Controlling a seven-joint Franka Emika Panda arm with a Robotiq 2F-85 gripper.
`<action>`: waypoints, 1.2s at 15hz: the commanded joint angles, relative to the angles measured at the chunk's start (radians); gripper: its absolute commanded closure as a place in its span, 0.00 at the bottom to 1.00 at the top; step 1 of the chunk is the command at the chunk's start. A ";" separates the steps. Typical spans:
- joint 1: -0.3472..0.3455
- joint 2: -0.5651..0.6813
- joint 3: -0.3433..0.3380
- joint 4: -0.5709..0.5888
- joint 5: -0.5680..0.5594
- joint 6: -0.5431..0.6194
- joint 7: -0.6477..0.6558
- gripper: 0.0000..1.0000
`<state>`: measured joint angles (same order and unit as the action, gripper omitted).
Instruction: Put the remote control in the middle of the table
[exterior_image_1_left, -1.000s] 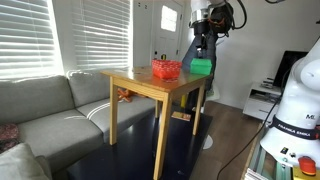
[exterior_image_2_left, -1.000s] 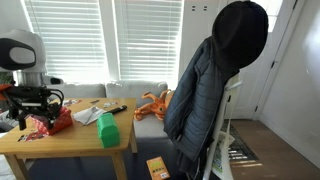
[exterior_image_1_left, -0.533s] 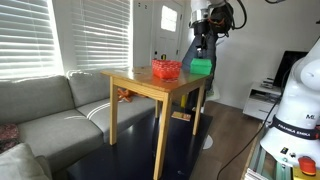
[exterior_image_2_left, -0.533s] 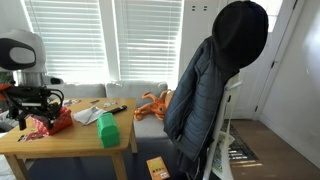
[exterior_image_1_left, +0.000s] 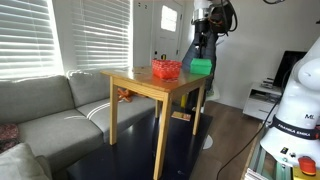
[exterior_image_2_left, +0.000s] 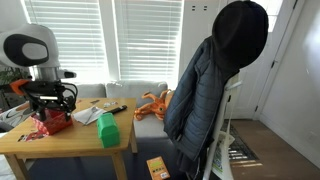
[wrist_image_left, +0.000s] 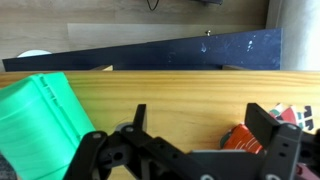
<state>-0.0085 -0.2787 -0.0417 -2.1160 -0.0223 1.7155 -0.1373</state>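
Note:
The remote control (exterior_image_2_left: 113, 109) is a slim dark oblong lying on the wooden table (exterior_image_2_left: 72, 136) near its far edge, beyond the green box (exterior_image_2_left: 108, 131). It does not show in the wrist view. My gripper (exterior_image_2_left: 50, 104) hangs open and empty over bare table between the red mesh basket (exterior_image_2_left: 52, 121) and the green box, well to the left of the remote. In the wrist view my open jaws (wrist_image_left: 200, 112) frame bare table wood (wrist_image_left: 180, 88), with the green box (wrist_image_left: 42, 112) on the left and a bit of the red basket (wrist_image_left: 248, 136) on the right.
A pale flat item (exterior_image_2_left: 87, 116) lies between the basket and the green box. A grey sofa (exterior_image_1_left: 45, 110) stands beside the table (exterior_image_1_left: 140, 80). A dark jacket (exterior_image_2_left: 210, 80) hangs on a coat stand close to the table. A white cabinet (exterior_image_1_left: 262, 100) stands at the right.
My arm and gripper have shifted a little along the table toward the green box and the remote. The remote, basket and box have not moved.

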 joint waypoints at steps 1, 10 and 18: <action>-0.041 0.078 -0.043 0.112 -0.010 0.020 -0.006 0.00; -0.081 0.362 -0.053 0.410 -0.050 0.094 0.360 0.00; -0.054 0.592 -0.075 0.578 -0.061 0.295 0.611 0.00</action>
<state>-0.0820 0.2329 -0.1054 -1.6173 -0.0553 1.9663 0.4008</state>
